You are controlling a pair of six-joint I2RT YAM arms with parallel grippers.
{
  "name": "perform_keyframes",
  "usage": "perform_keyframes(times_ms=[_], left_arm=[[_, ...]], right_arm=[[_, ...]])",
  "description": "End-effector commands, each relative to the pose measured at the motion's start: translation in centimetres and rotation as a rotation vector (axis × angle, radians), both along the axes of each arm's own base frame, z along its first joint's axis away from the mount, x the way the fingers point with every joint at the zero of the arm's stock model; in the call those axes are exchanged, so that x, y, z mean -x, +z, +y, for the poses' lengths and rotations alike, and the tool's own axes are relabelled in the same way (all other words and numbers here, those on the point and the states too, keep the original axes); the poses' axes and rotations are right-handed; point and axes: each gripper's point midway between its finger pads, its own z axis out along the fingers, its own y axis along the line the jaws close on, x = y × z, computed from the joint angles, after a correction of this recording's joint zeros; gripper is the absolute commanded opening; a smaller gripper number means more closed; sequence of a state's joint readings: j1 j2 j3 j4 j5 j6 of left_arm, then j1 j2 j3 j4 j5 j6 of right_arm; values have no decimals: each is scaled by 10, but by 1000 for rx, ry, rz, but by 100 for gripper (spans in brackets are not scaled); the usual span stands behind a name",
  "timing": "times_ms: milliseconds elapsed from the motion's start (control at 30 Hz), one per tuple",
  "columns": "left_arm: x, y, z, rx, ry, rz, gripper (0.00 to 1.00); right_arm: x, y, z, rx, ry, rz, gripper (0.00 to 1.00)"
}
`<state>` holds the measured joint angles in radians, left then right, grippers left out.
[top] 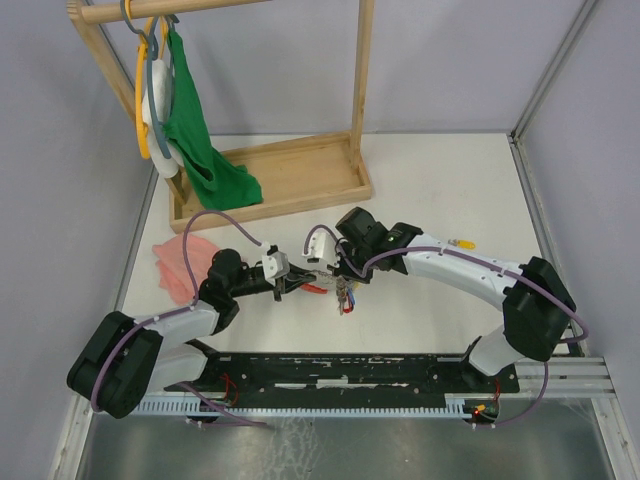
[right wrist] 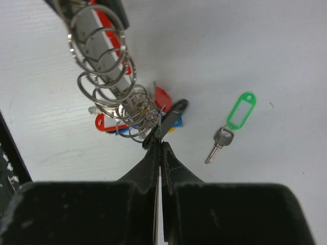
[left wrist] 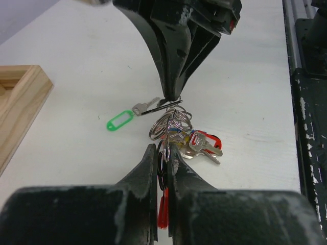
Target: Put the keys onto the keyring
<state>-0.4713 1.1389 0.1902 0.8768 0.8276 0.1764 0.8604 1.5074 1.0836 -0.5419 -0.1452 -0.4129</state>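
A chain of silver keyrings (right wrist: 110, 87) with red- and blue-tagged keys (left wrist: 204, 144) is stretched between my two grippers. My left gripper (left wrist: 162, 151) is shut on a ring at one end, with a red tag below its fingers. My right gripper (right wrist: 158, 141) is shut on a ring at the other end. The green-tagged key (right wrist: 231, 124) lies loose on the table just beside the bunch, and it also shows in the left wrist view (left wrist: 127, 117). The yellow-tagged key (top: 461, 243) lies alone, far right of the bunch (top: 345, 293). In the top view the green key is hidden.
A wooden rack with a tray base (top: 300, 180) stands at the back left, with a green cloth (top: 205, 150) and hangers on it. A pink cloth (top: 180, 262) lies left of my left arm. A black rail (top: 350, 365) runs along the near edge.
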Motion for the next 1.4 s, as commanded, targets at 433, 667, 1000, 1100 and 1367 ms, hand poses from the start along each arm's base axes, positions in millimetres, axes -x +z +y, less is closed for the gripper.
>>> perform_keyframes(times_ms=[433, 667, 1000, 1100, 1367], left_arm=[[-6, 39, 10, 133, 99, -152, 3], [-4, 44, 14, 142, 119, -179, 3], [6, 28, 9, 23, 33, -359, 3], [10, 26, 5, -12, 16, -448, 3], [13, 22, 0, -67, 25, -559, 3]], right_arm=[[-10, 64, -8, -552, -457, 58, 48], [-5, 65, 14, -776, -595, 266, 51], [-11, 60, 9, -850, -815, 459, 58], [-13, 62, 9, -868, -835, 484, 56], [-9, 44, 22, -839, -842, 604, 55]])
